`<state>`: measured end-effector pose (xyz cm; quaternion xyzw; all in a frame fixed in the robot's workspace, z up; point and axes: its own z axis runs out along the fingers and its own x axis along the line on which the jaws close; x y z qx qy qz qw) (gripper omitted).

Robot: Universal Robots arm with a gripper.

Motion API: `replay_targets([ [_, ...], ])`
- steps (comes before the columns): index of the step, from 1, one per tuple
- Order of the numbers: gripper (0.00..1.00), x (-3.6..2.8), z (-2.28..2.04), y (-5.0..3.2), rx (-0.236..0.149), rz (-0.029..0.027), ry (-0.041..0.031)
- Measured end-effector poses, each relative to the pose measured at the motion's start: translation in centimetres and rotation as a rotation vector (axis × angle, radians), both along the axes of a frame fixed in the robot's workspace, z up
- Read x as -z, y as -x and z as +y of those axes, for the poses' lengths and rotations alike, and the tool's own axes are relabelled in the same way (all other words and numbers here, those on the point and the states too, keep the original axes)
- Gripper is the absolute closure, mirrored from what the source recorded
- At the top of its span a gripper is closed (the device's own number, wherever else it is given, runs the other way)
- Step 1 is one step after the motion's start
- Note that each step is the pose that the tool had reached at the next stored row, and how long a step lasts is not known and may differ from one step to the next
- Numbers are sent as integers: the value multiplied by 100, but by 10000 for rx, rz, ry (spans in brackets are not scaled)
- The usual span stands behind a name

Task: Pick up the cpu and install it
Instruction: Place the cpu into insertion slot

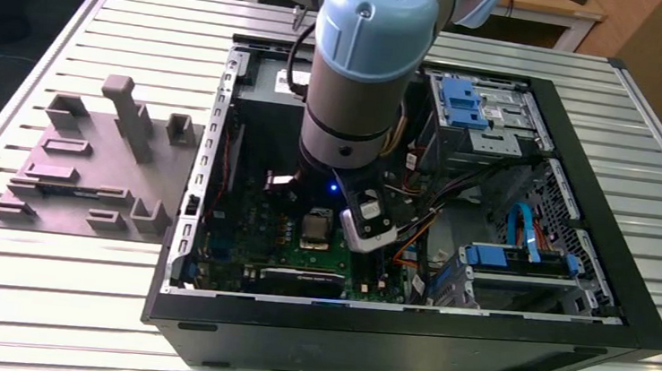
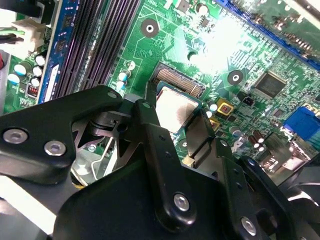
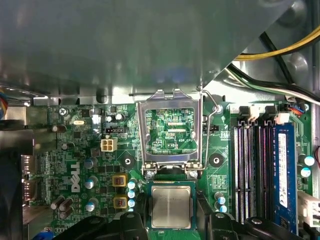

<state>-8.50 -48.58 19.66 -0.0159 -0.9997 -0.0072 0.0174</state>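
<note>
The cpu, a flat silvery square with a thin green edge, lies level over the socket on the green motherboard. My gripper straddles it, one black finger against each of two opposite edges, so it is shut on the chip. In the second wrist view the cpu sits between the fingers, above the socket's gold contact field. The silver hinged socket frame stands flipped open just beyond the chip. In the exterior view the gripper reaches down into the open computer case.
Memory slots with a blue module run beside the socket. Cables and a grey metal case panel hang close above the board. On the exterior view's left a grey fixture block rests on the slatted table.
</note>
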Motion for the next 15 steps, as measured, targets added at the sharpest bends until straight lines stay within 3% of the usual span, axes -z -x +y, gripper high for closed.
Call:
replay_targets([
  [15, 53, 67, -33, -19, 1, 0, 2],
])
